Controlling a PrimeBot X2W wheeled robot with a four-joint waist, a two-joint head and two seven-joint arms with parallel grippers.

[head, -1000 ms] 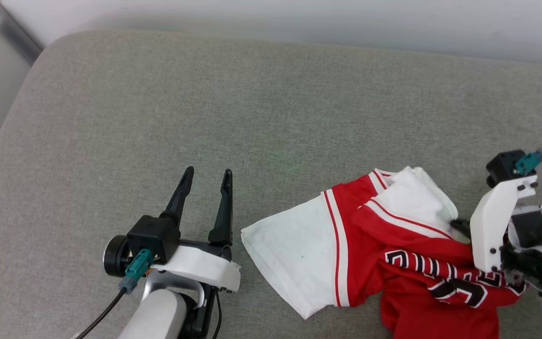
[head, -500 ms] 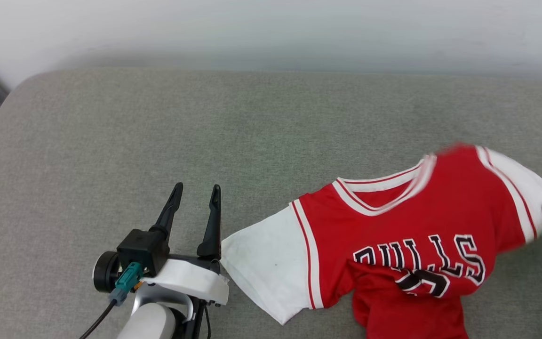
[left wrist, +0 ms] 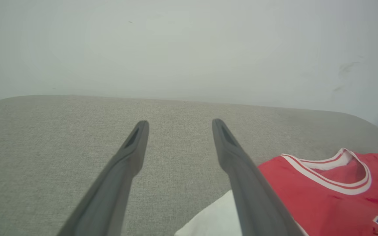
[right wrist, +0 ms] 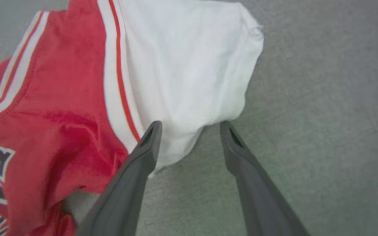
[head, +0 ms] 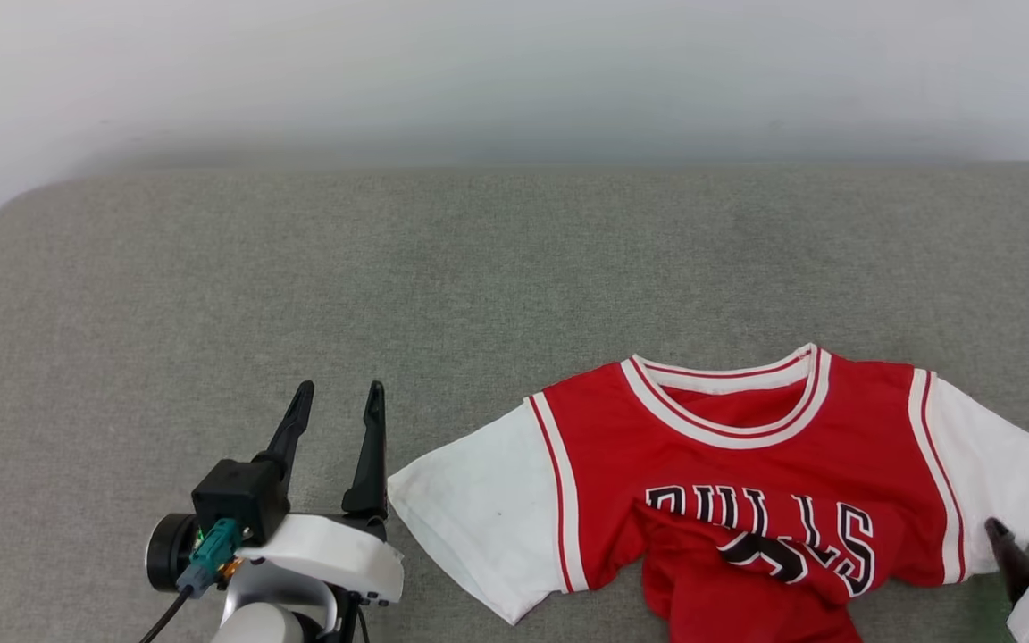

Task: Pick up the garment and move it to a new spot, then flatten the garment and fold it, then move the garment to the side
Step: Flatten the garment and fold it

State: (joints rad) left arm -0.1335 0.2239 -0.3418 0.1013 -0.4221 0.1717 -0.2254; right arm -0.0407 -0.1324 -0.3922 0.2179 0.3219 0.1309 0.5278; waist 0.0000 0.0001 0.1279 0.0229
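Garment point(head: 729, 455): soft cloth, matt, some wrinkles. Cushion point(head: 479, 268): woven cloth, rough, matt. Left gripper point(head: 338, 390) fingers point(left wrist: 240, 170): plastic by look, smooth, matt. Wall point(head: 514, 71): smooth, matt.

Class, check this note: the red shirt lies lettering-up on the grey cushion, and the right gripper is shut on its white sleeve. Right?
Not quite. The right gripper stands open, fingers apart at the edge of the white sleeve; the right wrist view shows it. The red shirt does lie lettering-up on the grey cushion.
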